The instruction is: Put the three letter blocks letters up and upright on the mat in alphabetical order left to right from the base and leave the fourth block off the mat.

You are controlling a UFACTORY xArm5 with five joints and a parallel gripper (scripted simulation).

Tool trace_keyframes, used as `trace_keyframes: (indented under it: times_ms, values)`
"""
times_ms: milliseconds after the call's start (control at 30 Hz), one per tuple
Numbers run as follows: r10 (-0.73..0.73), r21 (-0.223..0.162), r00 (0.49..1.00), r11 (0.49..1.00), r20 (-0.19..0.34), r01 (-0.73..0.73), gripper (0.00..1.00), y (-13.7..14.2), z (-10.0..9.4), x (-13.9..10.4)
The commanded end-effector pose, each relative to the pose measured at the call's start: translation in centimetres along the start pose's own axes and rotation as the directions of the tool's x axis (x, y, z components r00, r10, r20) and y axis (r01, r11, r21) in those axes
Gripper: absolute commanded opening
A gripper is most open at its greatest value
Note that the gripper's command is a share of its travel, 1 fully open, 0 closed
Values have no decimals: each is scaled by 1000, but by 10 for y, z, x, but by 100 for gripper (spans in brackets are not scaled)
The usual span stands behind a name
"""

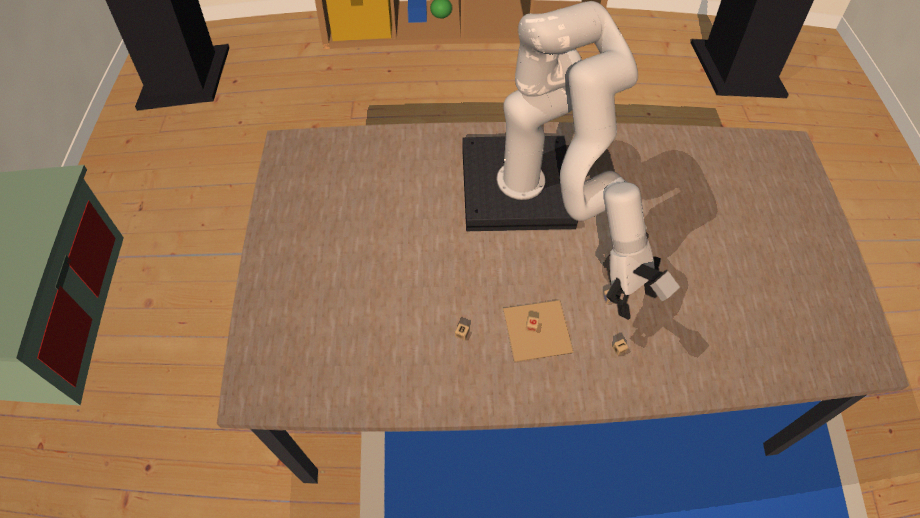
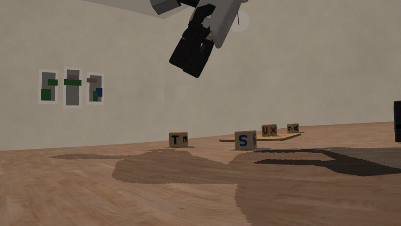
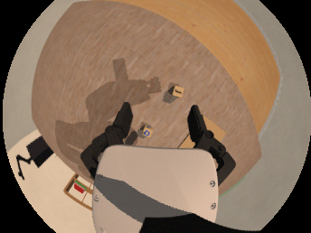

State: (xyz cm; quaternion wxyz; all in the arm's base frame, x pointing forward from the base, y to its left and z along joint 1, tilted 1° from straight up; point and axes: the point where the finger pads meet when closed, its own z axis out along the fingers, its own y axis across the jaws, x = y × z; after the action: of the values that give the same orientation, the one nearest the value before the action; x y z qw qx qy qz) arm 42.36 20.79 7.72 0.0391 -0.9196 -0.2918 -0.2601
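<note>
My gripper (image 1: 637,301) (image 2: 190,67) (image 3: 160,110) is open, empty and tilted, above the table. A block with blue marks (image 1: 606,295) (image 2: 242,140) (image 3: 146,133) is below it, partly hidden by a finger in the top view; its top mark looks round in the wrist view. A block with a dark bar-like top mark (image 1: 619,347) (image 2: 178,139) (image 3: 178,91) is right of the mat (image 1: 540,347) (image 2: 289,136) (image 3: 216,129). A block with a red 6- or 9-like top mark (image 1: 533,323) (image 2: 269,130) stands on the mat. The B block (image 1: 462,330) (image 2: 292,128) is left of the mat.
The brown table (image 1: 360,276) carries the robot's black base plate (image 1: 484,193) behind the mat. A green cabinet (image 1: 45,257) stands beyond the table's left side. The table's front edge lies beyond the blocks.
</note>
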Motion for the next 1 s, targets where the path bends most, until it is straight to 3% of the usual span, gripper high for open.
trace_keyframes:
  times_ms: [0,67,100,300,567,633,667,967]
  values:
    - [-123,30,991,992,54,122,100,-15,1,-3]
    - [-123,30,991,992,54,122,100,-15,1,-3]
    - [-194,51,978,980,81,190,100,-23,1,-6]
    - [-324,98,938,945,124,313,100,-38,0,-13]
    - [-506,181,846,860,167,478,100,-60,-4,-23]
    - [-506,181,846,860,167,478,100,-60,-4,-23]
    - [-566,214,805,821,177,530,100,-67,-6,-27]
    - [-712,306,677,697,185,649,100,-86,-13,-39]
